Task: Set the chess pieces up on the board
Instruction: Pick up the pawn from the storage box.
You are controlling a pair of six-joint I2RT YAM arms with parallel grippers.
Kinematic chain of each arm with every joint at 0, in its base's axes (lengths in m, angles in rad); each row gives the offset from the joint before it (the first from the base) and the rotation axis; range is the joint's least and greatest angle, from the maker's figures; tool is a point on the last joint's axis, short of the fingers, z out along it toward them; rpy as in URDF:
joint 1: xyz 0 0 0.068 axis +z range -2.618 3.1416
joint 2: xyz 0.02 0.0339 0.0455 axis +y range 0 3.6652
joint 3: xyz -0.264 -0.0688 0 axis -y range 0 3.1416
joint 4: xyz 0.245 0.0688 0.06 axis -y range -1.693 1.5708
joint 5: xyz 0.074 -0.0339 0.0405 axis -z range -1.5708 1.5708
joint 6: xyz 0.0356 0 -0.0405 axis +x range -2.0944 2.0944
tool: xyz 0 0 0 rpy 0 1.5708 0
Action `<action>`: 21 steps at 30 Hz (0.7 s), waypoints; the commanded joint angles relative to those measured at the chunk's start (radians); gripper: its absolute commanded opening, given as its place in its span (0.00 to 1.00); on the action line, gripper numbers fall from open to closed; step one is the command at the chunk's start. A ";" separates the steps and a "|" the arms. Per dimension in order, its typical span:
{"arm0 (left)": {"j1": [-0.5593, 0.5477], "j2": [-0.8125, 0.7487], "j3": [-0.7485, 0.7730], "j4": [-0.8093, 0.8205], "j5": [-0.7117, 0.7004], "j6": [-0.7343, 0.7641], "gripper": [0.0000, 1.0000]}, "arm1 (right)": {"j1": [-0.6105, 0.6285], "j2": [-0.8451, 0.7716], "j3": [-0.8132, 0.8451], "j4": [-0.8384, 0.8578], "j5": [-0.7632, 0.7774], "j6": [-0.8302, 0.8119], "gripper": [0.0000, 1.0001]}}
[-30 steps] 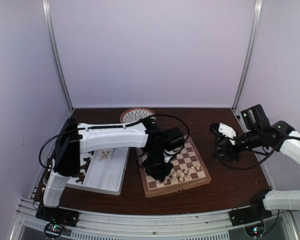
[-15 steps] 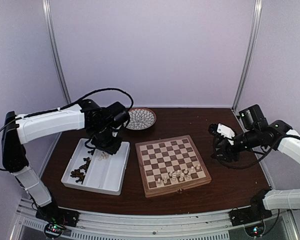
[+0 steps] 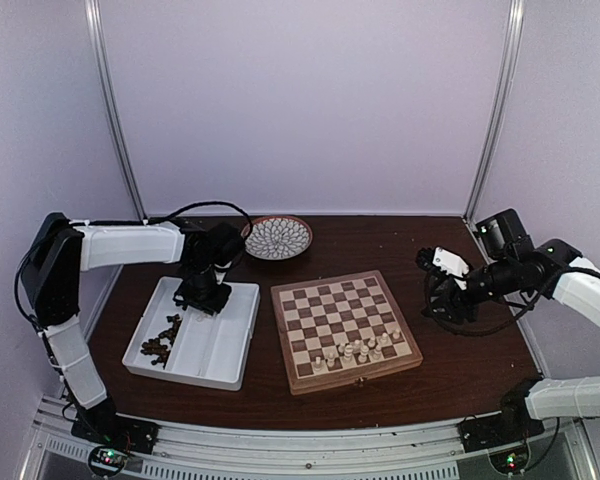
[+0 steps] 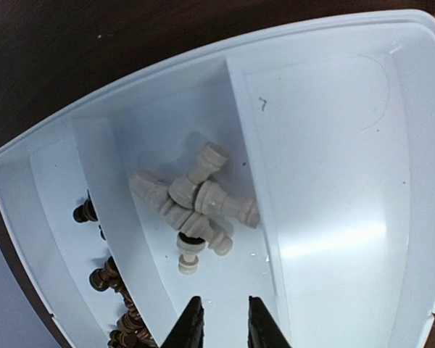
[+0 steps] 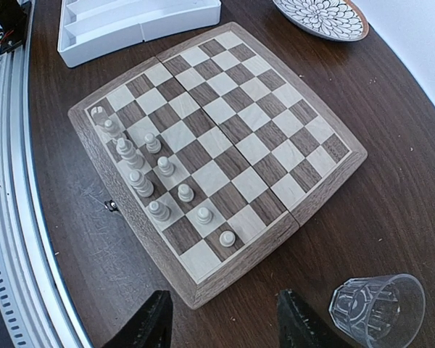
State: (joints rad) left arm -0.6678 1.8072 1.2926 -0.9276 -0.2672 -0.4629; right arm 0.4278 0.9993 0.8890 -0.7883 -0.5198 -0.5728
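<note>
Over the tray (image 4: 420, 145) left of the board (image 3: 320, 300), the left gripper (image 4: 222, 313), fingers a little apart and empty, hangs above the white pieces (image 4: 196, 199) and must go down to pinch one; the right gripper (image 5: 221, 319) is half open, empty.

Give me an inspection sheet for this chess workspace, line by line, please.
Surface: dark wooden table, scratched near the board.
Job's things: chessboard with standing cream pieces by its near edge; loose cream pieces lying in the white tray, dark pieces in the neighbouring compartment.
Clutter: patterned plate; clear glass.
Grippers: left gripper over the tray, slightly open, empty; right gripper half open, empty.
Cables: black cable arching over the left arm; black loop under the right wrist.
Surroundings: pale enclosure walls, metal posts.
</note>
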 commanded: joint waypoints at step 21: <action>0.121 0.159 0.010 0.088 0.072 0.093 0.25 | -0.010 0.004 -0.013 0.006 0.001 -0.013 0.52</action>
State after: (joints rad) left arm -0.5552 1.9278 1.2831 -0.8574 -0.2089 -0.3820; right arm 0.4255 1.0027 0.8890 -0.7883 -0.5198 -0.5770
